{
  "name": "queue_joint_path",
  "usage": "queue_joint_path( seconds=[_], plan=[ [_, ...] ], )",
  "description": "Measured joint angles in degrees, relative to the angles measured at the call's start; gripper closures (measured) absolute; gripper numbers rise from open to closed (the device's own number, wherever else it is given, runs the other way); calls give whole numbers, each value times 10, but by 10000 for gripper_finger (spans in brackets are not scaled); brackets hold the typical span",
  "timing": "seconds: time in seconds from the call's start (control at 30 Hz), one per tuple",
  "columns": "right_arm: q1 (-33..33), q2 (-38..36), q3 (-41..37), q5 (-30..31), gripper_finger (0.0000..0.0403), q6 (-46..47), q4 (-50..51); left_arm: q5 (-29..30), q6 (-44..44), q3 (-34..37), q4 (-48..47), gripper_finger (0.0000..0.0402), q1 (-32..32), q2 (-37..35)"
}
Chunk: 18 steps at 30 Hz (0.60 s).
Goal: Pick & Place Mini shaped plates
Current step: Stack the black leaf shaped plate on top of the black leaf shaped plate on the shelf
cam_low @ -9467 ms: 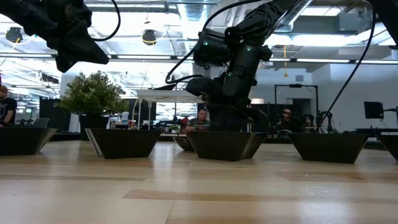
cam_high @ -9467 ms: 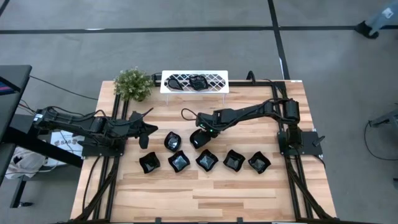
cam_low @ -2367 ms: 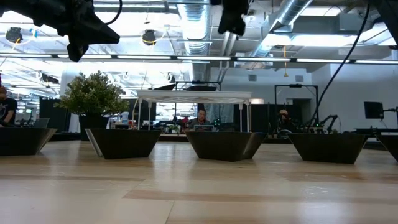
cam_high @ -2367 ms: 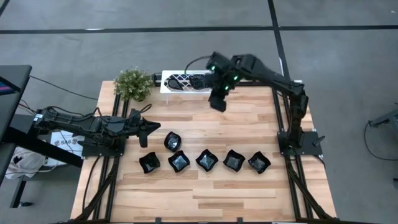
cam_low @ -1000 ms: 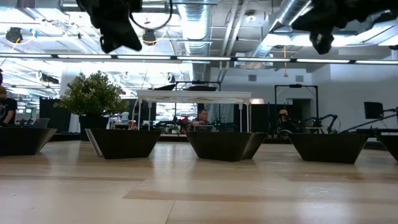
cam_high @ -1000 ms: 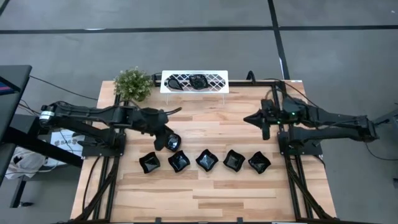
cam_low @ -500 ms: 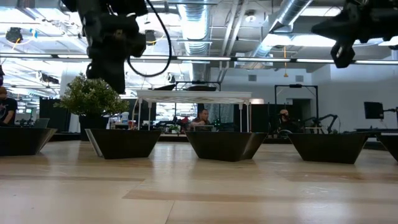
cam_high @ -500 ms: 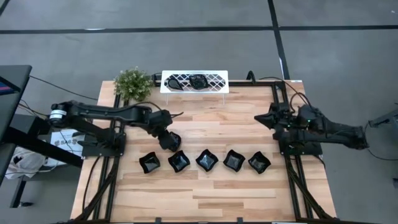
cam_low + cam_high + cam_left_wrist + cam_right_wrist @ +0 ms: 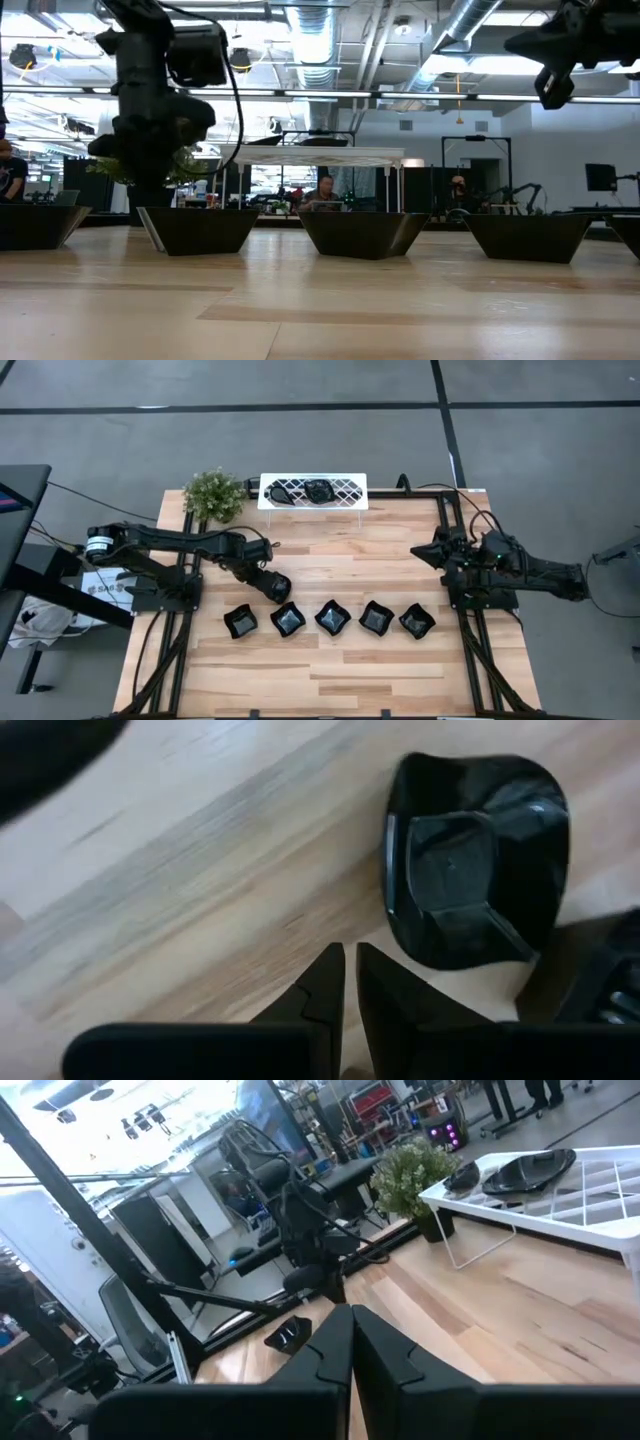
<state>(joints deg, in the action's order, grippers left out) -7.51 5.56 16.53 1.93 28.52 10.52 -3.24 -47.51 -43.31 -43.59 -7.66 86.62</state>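
Five glossy black mini shaped plates (image 9: 332, 617) stand in a row on the wooden table. One more, a rounded bowl (image 9: 475, 860), stands just behind the row's left end. My left gripper (image 9: 350, 968) points down at the bare wood right beside this bowl, shut, touching nothing. In the high view it (image 9: 262, 578) partly covers the bowl (image 9: 279, 588). My right gripper (image 9: 415, 550) waits shut and level above the table's right edge. Two more black plates (image 9: 302, 490) lie on the white rack.
The white lattice rack (image 9: 345, 490) stands at the table's far edge, with a small green potted plant (image 9: 213, 495) to its left. Another plate of the row (image 9: 595, 975) lies close to the bowl. Bare wood stretches in front of the row (image 9: 330, 670).
My left gripper has come down toward the bowl behind the row's left end and has rolled about its own axis while sinking. My right arm drew back far toward the table's right edge and sank slightly, then kept still. One plate has gone from behind the middle of the row.
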Motion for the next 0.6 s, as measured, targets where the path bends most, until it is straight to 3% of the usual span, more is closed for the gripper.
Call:
queue_joint_path(
  seconds=[0.23, 0.6],
  plan=[
    [0, 0, 0, 0, 401, 1, 1, -15, -10, 5, 34, 362, -5, -16],
    [0, 0, 0, 1, 401, 1, 0, -9, -12, 11, 102, 276, -5, -17]
  ],
)
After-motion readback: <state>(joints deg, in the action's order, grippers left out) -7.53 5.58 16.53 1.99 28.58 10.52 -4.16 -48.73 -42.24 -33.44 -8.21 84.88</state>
